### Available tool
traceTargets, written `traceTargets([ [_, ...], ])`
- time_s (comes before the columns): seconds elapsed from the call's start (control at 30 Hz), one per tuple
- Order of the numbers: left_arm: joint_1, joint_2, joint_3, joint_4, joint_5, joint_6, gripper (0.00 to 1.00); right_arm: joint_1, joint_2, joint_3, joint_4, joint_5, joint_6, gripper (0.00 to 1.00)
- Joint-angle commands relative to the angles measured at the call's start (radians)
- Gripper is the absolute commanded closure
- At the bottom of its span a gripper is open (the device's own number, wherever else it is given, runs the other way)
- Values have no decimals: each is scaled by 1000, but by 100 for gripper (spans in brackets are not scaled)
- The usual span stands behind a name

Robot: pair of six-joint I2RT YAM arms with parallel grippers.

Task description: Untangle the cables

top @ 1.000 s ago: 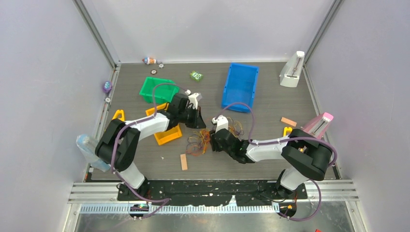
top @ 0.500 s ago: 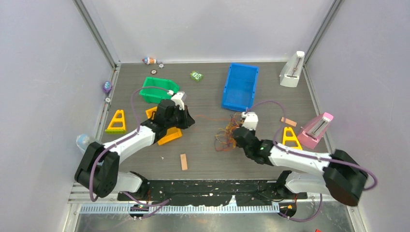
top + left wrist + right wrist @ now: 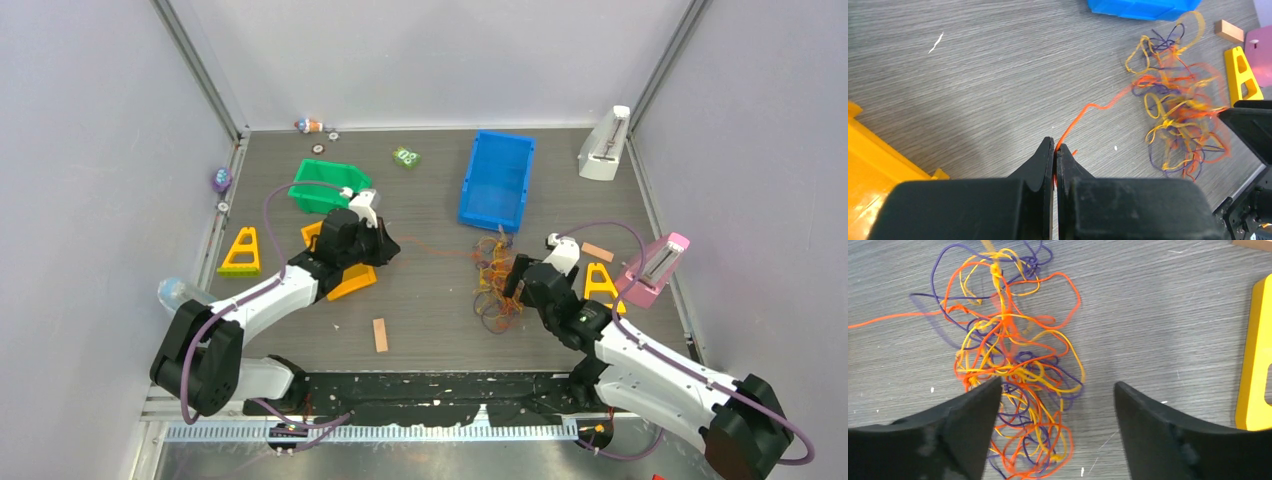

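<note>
The left arm [image 3: 270, 295] and the right arm [image 3: 650, 358] are white link shells between black joint housings, each trailed by a purple hose [image 3: 598, 224]. The left gripper [image 3: 1054, 146] has matte black fingers [image 3: 1038, 162] — wedge-shaped, pointed at the tips.

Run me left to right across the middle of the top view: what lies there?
First the yellow A-frame block → left gripper, shut on an orange strand → cable tangle → second yellow A-frame block → pink metronome.
</note>
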Motion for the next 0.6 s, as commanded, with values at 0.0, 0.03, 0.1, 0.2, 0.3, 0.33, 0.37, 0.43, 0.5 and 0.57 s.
traceTargets([
  [0.0, 6, -19, -5, 98, 73, 17, 100, -5, -36, 56, -4, -63, -76, 1],
  [0.03, 6, -15, -6, 106, 85, 16, 100, -6, -31, 61, 5, -112, -95, 3],
  [0.1, 7, -6, -3, 113, 102, 14, 100, -6, -9, 78, 29, -191, -142, 4],
  [0.2, 5, 7, 6, 115, 119, 13, 100, -6, 42, 103, 103, -308, -203, 5],
  [0.3, 5, 15, 11, 115, 130, 13, 100, -6, 121, 119, 186, -401, -233, 5],
  [0.33, 5, 15, 11, 115, 130, 14, 100, -6, 137, 125, 191, -400, -236, 5],
  [0.37, 5, 18, 11, 115, 128, 15, 100, -6, 172, 140, 184, -381, -233, 5],
  [0.43, 3, 17, 11, 114, 127, 17, 100, -6, 216, 166, 137, -306, -210, 5],
  [0.5, 3, 13, 12, 109, 117, 21, 100, -6, 245, 177, 104, -228, -184, 3],
  [0.57, 4, 2, 9, 100, 101, 23, 100, -6, 265, 170, 105, -196, -173, 5],
])
